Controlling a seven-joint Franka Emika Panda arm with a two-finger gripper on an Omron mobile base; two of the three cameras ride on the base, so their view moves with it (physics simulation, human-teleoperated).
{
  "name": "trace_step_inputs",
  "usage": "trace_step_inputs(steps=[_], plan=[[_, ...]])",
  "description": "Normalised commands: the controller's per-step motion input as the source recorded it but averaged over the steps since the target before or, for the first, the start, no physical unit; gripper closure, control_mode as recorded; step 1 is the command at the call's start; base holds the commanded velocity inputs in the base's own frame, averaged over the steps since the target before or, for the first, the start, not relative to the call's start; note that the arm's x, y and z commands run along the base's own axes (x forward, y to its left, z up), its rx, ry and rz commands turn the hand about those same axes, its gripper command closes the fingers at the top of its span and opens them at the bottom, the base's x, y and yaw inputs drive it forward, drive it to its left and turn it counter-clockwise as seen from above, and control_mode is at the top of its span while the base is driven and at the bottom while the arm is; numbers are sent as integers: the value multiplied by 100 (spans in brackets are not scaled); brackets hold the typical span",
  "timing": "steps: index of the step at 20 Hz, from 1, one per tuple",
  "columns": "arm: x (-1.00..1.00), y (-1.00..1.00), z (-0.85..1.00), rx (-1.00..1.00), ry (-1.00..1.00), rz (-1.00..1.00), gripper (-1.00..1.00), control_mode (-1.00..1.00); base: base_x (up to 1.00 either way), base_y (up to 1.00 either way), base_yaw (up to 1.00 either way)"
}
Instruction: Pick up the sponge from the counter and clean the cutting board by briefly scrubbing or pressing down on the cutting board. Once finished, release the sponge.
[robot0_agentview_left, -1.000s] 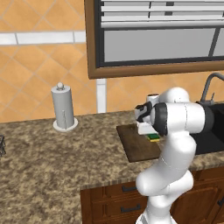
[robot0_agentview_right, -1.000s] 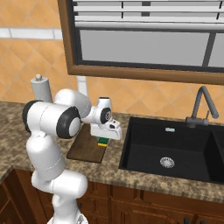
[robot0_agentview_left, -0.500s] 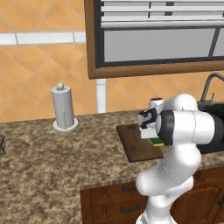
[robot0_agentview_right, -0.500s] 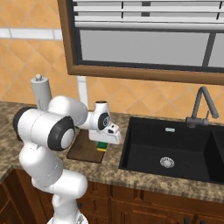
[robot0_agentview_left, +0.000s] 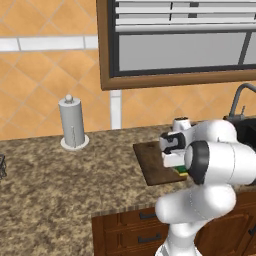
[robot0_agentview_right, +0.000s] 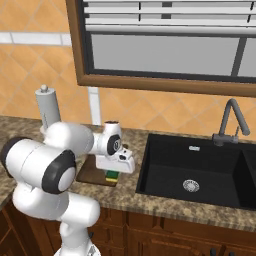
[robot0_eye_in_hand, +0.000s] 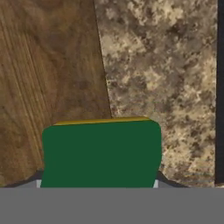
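Observation:
My gripper (robot0_agentview_right: 114, 171) is shut on the sponge (robot0_agentview_right: 112, 175), a small green-topped yellow block. It hangs low at the right end of the dark wooden cutting board (robot0_agentview_right: 90, 174), on the sink side. In the hand view the sponge (robot0_eye_in_hand: 101, 153) covers both the cutting board's (robot0_eye_in_hand: 48, 65) edge and the speckled counter (robot0_eye_in_hand: 162, 65). My gripper (robot0_eye_in_hand: 99, 181) clamps it from both sides, its fingers mostly hidden. The left base view shows the sponge (robot0_agentview_left: 181, 172) peeking out under the hand, over the cutting board's (robot0_agentview_left: 152, 162) near right part. Whether it touches the wood I cannot tell.
A paper towel holder (robot0_agentview_left: 72, 125) stands at the back of the counter (robot0_agentview_left: 60, 185), left of the board. The black sink (robot0_agentview_right: 200, 170) with its faucet (robot0_agentview_right: 230, 120) lies just right of the board. A dark wire object (robot0_agentview_left: 1, 167) sits at the far left edge.
The hand has carried the sponge down and toward the counter's front, over the board's right end. The elbow has swung forward and now fills more of both base views.

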Motion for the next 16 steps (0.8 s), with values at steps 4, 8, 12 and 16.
trace_step_inputs(steps=[4,8,12,16], plan=[[-76,58,-18,0,10,7,100,-100,0,0,0],[-10,76,-11,0,7,3,100,-100,0,0,0],[33,69,0,0,14,0,100,-100,0,0,0],[45,83,0,0,17,0,100,-100,0,0,0]])
